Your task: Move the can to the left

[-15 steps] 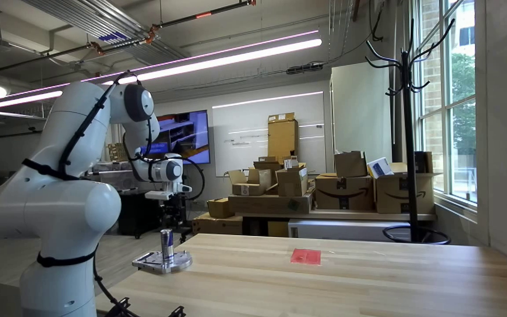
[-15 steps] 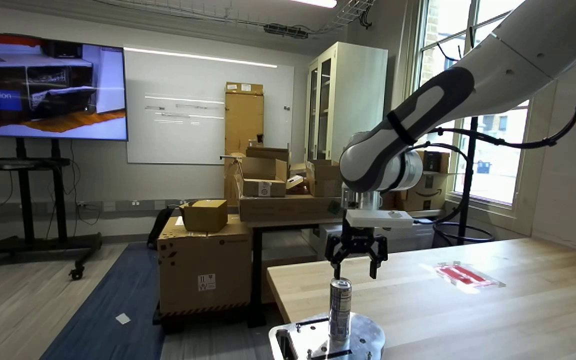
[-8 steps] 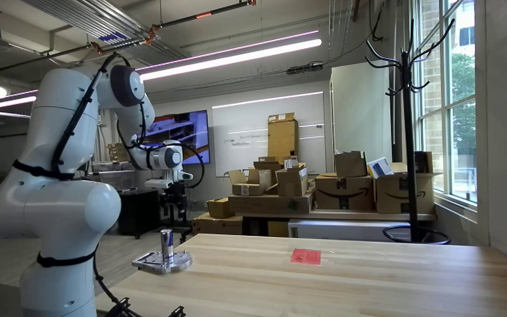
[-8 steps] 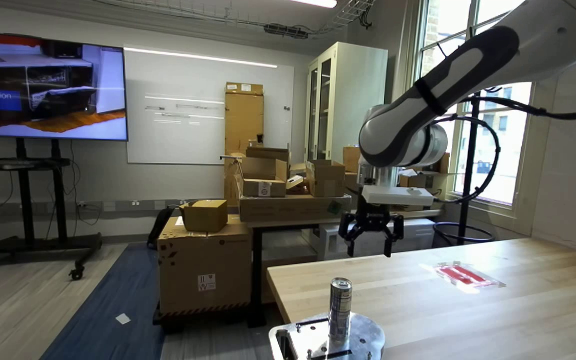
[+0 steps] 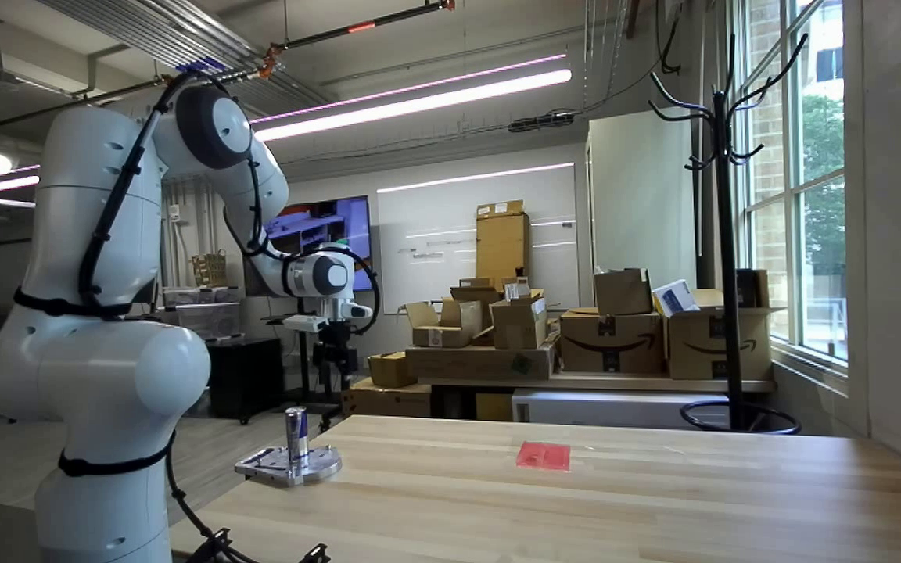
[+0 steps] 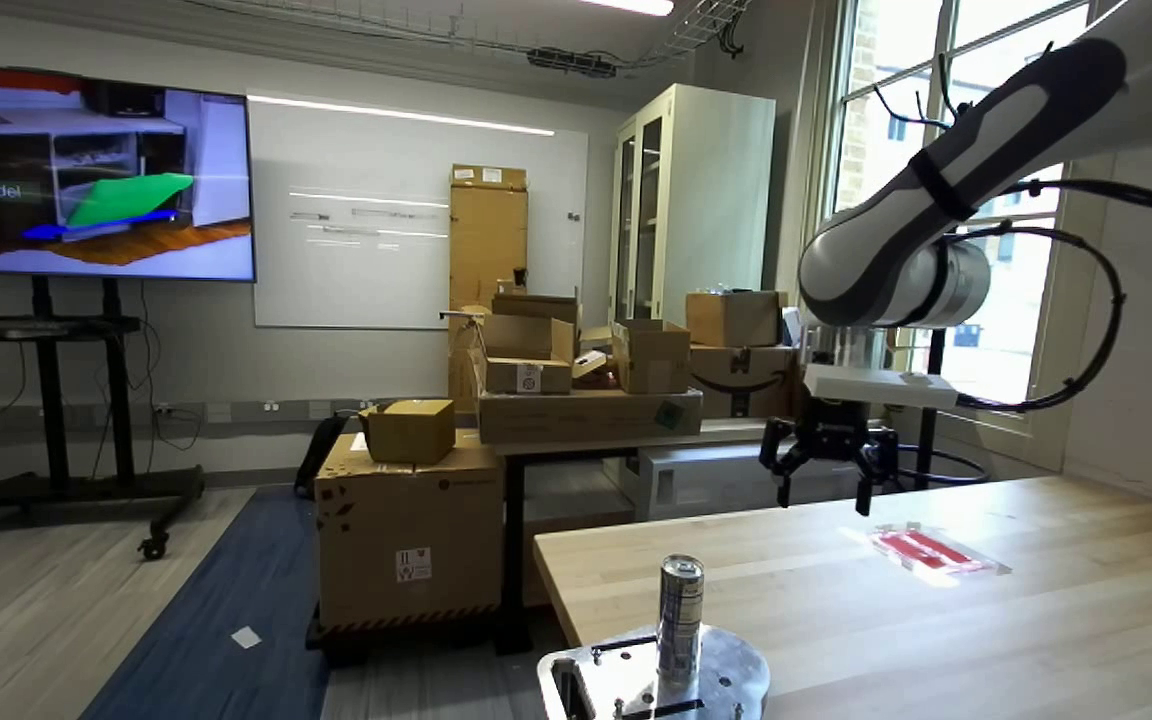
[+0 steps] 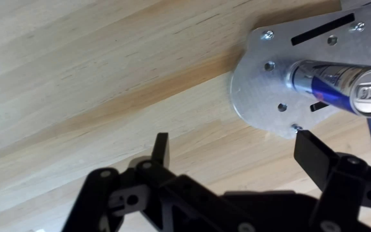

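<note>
The can (image 5: 297, 435) is slim, blue and silver. It stands upright on a silvery metal plate (image 5: 321, 464) at the table's edge. In an exterior view the can (image 6: 680, 618) is below and to the left of my gripper (image 6: 824, 498). The gripper (image 5: 338, 374) is open, empty and held above the can's height, apart from it. In the wrist view the can (image 7: 333, 85) is at the upper right, beyond the right fingertip. There my gripper (image 7: 233, 141) has its fingers wide apart with only wood and part of the plate (image 7: 259, 93) below.
A flat red object (image 5: 543, 456) lies on the wooden table (image 5: 576, 516); it also shows in an exterior view (image 6: 921, 548). Cardboard boxes (image 5: 611, 336) stand on a bench behind the table. A black coat rack (image 5: 724, 258) stands by the window.
My gripper has risen from just above the can and moved away from it, to the right in both exterior views. It stays open. The can and plate have not moved.
</note>
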`<state>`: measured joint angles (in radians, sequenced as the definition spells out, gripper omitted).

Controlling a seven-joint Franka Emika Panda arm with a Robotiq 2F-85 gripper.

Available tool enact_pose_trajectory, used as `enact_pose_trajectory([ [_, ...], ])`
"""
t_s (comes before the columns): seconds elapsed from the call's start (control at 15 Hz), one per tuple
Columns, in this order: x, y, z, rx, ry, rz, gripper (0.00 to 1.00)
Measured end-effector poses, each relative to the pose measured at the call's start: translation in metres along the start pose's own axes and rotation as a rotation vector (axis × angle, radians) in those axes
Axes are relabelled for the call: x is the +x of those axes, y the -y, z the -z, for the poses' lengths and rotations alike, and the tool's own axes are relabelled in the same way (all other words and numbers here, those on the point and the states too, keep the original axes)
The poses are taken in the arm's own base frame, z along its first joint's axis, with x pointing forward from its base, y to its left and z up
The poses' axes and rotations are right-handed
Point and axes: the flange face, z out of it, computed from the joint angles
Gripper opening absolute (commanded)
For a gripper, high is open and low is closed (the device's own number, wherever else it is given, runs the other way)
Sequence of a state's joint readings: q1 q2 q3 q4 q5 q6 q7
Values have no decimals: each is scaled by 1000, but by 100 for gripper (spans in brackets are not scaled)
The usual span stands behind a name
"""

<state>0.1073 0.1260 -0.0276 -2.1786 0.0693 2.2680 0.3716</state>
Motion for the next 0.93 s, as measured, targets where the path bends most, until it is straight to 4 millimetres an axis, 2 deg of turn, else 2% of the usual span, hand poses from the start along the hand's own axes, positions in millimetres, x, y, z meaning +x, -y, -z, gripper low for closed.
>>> enact_pose_trajectory([
  [0.2,9,-44,12,15,-14,-88,100],
  [0.4,13,-69,23,23,-30,-135,100],
  [0.6,15,-77,26,24,-34,-151,100],
  [0.93,15,-77,26,24,-33,-155,100],
])
